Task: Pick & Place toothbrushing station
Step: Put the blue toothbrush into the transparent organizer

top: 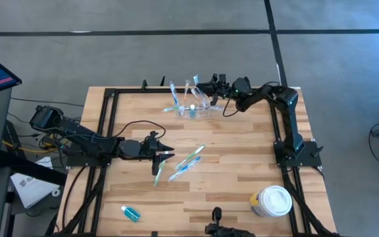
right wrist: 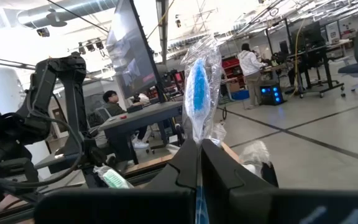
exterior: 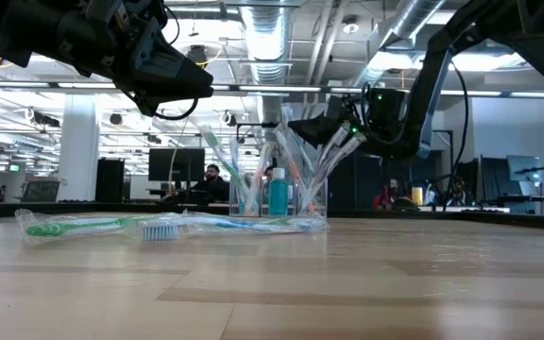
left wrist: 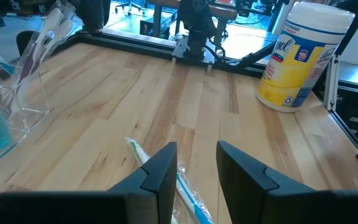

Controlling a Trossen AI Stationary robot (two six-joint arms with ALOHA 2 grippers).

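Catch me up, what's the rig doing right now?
The right gripper is shut on a wrapped blue toothbrush, up at the clear holder near the table's far edge; the holder already has a few brushes standing in it. The left gripper hovers mid-table, jaws partly open and empty, over the loose wrapped toothbrushes lying there. A white-lidded wipes tub and a small blue bottle sit untouched near the front edge.
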